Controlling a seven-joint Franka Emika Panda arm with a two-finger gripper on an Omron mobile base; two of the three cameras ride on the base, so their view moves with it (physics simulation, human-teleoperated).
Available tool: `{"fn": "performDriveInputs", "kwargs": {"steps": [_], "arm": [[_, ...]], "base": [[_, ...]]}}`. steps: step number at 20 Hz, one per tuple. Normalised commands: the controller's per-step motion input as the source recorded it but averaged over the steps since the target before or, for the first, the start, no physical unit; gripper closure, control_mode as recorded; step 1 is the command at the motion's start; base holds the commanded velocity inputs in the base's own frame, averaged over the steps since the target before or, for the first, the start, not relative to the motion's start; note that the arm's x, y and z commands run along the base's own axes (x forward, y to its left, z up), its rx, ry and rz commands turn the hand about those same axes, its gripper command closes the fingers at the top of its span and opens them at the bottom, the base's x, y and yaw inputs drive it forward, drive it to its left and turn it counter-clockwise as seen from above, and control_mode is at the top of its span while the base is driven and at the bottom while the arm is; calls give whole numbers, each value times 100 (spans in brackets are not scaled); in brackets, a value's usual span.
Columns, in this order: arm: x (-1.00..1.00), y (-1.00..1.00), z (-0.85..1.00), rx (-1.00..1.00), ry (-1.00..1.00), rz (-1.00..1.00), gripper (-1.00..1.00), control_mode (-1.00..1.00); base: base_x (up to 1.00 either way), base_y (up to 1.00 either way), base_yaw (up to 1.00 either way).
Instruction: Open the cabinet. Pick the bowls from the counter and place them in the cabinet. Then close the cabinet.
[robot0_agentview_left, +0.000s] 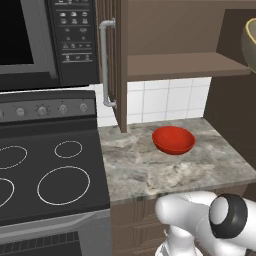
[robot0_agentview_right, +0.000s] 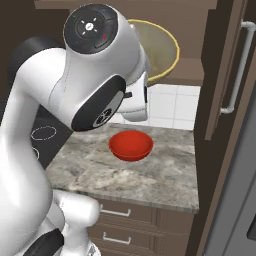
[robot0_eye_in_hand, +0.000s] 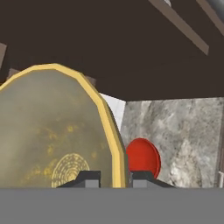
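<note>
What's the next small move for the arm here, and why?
Probably carry the tan bowl further in over the cabinet shelf and lower it. The gripper is shut on its rim, the doors stand open, and the red bowl waits on the counter.

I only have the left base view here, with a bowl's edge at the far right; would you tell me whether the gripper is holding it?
Observer: Yes. In the hand view the gripper is shut on the rim of the beige bowl, one fingertip on each side of it.
Operator: Thanks. Is the bowl level?
Observer: No, the right base view shows the beige bowl tilted, its opening turned toward the camera, up by the cabinet shelf.
Operator: And the right cabinet door?
Observer: Open, swung out at the right of that view, handle facing the camera. The red bowl sits on the counter.
</note>
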Motion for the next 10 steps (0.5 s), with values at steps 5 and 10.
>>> {"fn": "performDriveInputs", "kwargs": {"steps": [5, 10], "arm": [[40, -2, 0, 0, 4, -1, 100, -100], [44, -1, 0, 0, 0, -1, 100, -100]], "base": [[0, 0, 0], [0, 0, 0]]}}
